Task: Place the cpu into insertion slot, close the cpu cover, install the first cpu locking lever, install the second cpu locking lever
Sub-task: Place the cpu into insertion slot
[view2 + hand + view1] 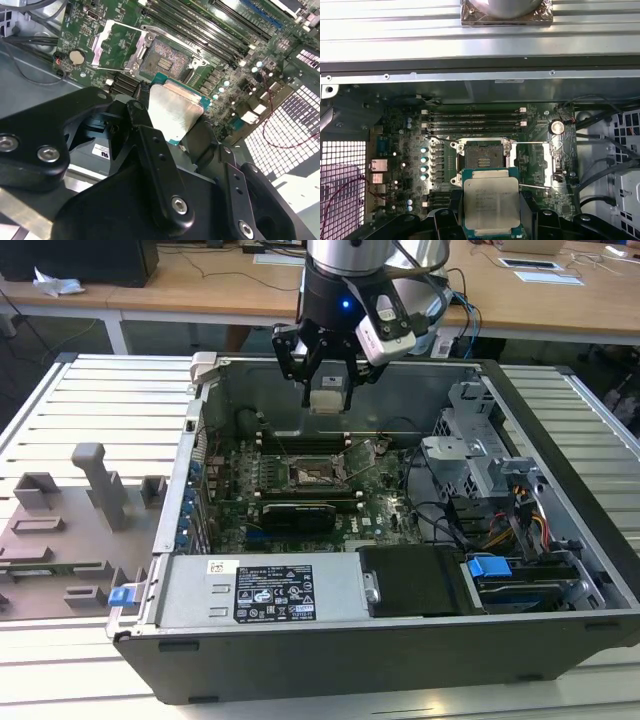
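Observation:
My gripper (328, 380) hangs over the back of the open computer case (330, 650), shut on the cpu (328, 398). In both wrist views the cpu (491, 202) (175, 112) is a silver-topped square held flat between the black fingers (142, 125), well above the board. The insertion slot (482, 159) (162, 56) (318, 475) lies open below it, its dark pin field bare. The cpu cover (560, 160) (117, 45) is swung back beside the slot. Two thin locking levers (532, 143) stand free next to the cover.
Black memory slots (475, 119) run behind the socket. A silver power supply (260, 590) fills the case's front, and a drive cage (480, 455) with cables and a blue clip (490, 568) sits on the exterior view's right. A grey fixture plate (70, 520) lies outside on its left.

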### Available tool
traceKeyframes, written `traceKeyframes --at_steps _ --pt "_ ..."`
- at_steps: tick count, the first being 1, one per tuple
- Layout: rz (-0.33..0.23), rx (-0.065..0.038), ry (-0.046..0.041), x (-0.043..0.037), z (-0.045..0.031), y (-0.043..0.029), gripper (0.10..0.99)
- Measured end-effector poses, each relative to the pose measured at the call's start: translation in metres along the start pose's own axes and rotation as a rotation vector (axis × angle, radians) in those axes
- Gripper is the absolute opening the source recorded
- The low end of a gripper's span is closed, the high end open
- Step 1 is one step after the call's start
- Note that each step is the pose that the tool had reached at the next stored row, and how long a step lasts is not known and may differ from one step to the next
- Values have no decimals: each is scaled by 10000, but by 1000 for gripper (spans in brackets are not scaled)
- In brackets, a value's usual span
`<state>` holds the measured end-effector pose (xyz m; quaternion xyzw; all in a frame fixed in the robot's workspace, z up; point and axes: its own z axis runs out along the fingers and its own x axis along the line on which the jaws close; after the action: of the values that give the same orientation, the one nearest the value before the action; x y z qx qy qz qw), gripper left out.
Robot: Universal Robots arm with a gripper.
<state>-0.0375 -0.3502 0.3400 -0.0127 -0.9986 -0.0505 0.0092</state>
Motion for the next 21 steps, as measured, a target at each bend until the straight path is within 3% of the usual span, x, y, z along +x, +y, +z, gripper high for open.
traceKeyframes --at_steps 21 --pt "0 0 0 -3 168 -17 541"
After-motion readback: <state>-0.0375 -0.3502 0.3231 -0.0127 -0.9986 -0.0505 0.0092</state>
